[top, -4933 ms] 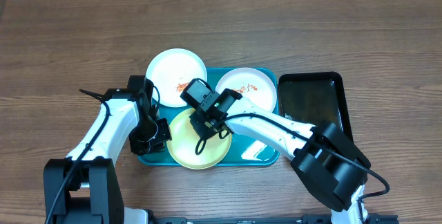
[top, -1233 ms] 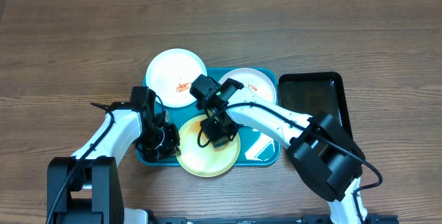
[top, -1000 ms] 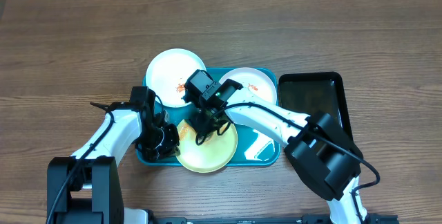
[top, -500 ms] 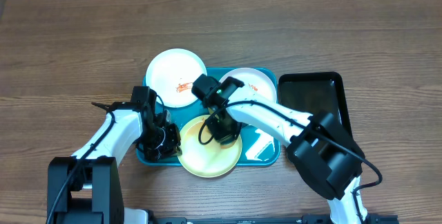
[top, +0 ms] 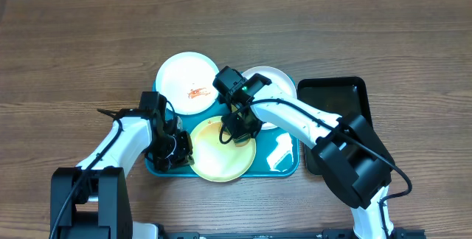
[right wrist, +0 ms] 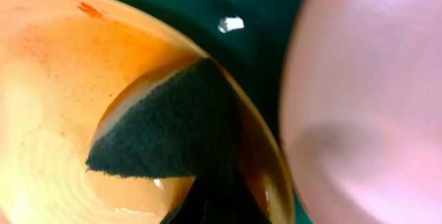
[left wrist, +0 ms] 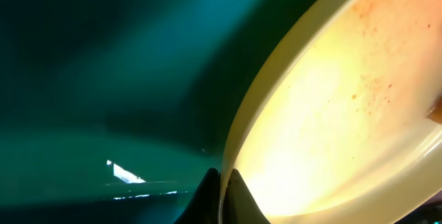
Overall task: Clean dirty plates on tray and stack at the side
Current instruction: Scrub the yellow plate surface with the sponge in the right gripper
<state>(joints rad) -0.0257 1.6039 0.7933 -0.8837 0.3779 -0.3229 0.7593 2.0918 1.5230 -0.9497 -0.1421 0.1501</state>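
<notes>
Right pincer (top: pixel 237 127): pressed together on a dark sponge wedge (right wrist: pixel 166 131), which lies flat against the yellow plate (top: pixel 217 156) at its far-right rim.
Left pincer (top: pixel 179 149): pinched on the yellow plate's left rim, steadying it.
Yellow plate location: directly beneath the right pincer, on the teal tray (top: pixel 284 161), overhanging the tray's near edge.
Step in hand: judged to be scrubbing the first plate; orange specks and a thin film show on its surface.
Next move: sweep the sponge across the specked areas while the left pincer holds firm. Excess pressure could tip the overhanging plate.
Plates: three. One yellow; the smeared white plate (top: pixel 188 82) beyond and left of the right pincer; the second white plate (top: pixel 279 85) just beyond and right of it, partly hidden by the arm.
Trays: two. The teal tray, and the black tray (top: pixel 335 106) well to the right.
Sponges: one.
Side stack: not begun.
</notes>
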